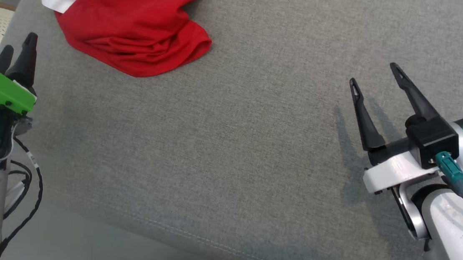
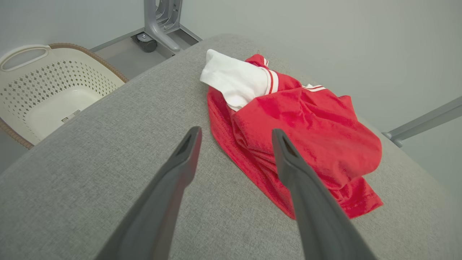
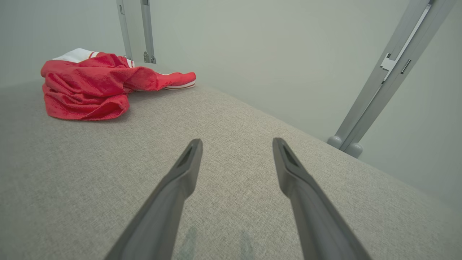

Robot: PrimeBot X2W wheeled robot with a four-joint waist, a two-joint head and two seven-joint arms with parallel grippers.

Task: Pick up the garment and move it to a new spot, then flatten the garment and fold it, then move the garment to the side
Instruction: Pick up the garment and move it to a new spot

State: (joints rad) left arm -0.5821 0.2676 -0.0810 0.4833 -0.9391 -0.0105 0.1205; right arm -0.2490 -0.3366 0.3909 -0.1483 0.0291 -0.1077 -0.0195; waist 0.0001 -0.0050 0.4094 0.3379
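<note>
Head view shows the red garment [image 1: 131,25], with a white part, lying crumpled at the far left of the grey desk [image 1: 234,147]. The left claw [image 1: 18,50] hangs at the left edge of the desk, near the garment but apart from it. Its two fingers stand wide apart and hold nothing. The right claw [image 1: 372,73] is above the bare right side of the desk, well apart from the garment, also spread wide and empty. A pale basket [image 2: 54,86] with holes stands beside the desk, at the left.
</note>
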